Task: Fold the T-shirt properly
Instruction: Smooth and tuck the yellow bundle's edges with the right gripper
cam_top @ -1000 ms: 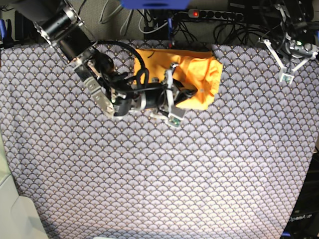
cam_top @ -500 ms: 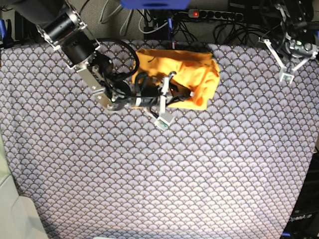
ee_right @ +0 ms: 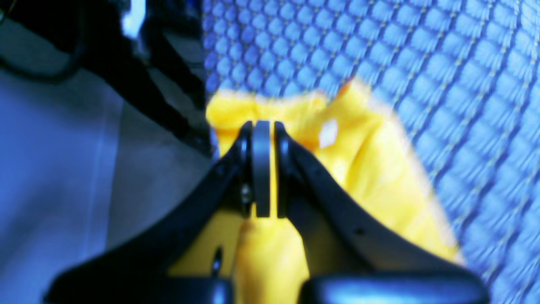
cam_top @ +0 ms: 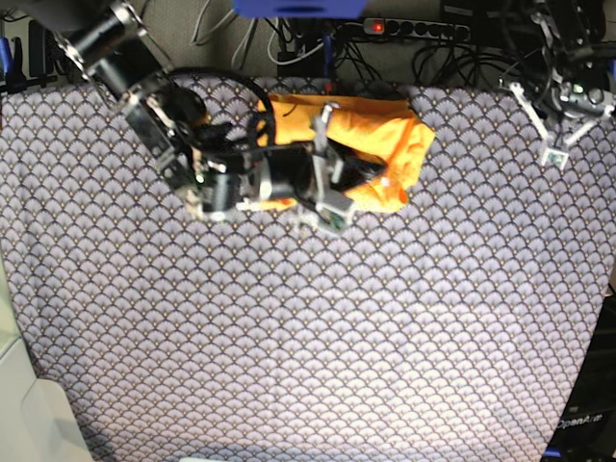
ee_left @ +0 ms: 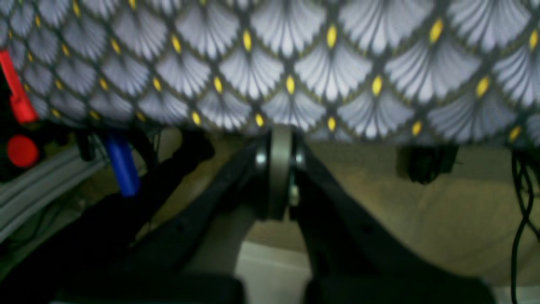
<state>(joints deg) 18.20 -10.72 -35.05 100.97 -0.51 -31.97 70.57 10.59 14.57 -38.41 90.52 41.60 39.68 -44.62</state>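
Nearest to us in the right wrist view, we are seeing the right end effector [ee_right: 262,169] with its jaws pressed together, nothing caught between the tips, and the T-shirt [ee_right: 371,177] lying under and beyond it as a bright yellow bundle. In the base view we are looking at the same right end effector [cam_top: 327,207] hanging over the near edge of the T-shirt [cam_top: 385,144], which is bunched into a compact folded block near the far edge of the desk [cam_top: 308,337], on the fan-patterned tablecloth [cam_top: 433,318]. We cannot tell whether the closed tips are touching the cloth or just above it, as the frames are blurred.

Farther off, we are finding the left end effector [ee_left: 278,169] also closed and empty, parked at the far corner of the desk with only tablecloth [ee_left: 295,63] and floor before it; in the base view the left end effector [cam_top: 556,144] is sitting well apart from the shirt.

We are judging this to be the late stage of the fold: the garment is already doubled up, though its right side is looking puffy and uneven. The next move, as we are reading it, calls for pressing or smoothing the top layer with the closed right tips, or opening them to take a loose edge and square the block, without dragging the whole bundle across the cloth.
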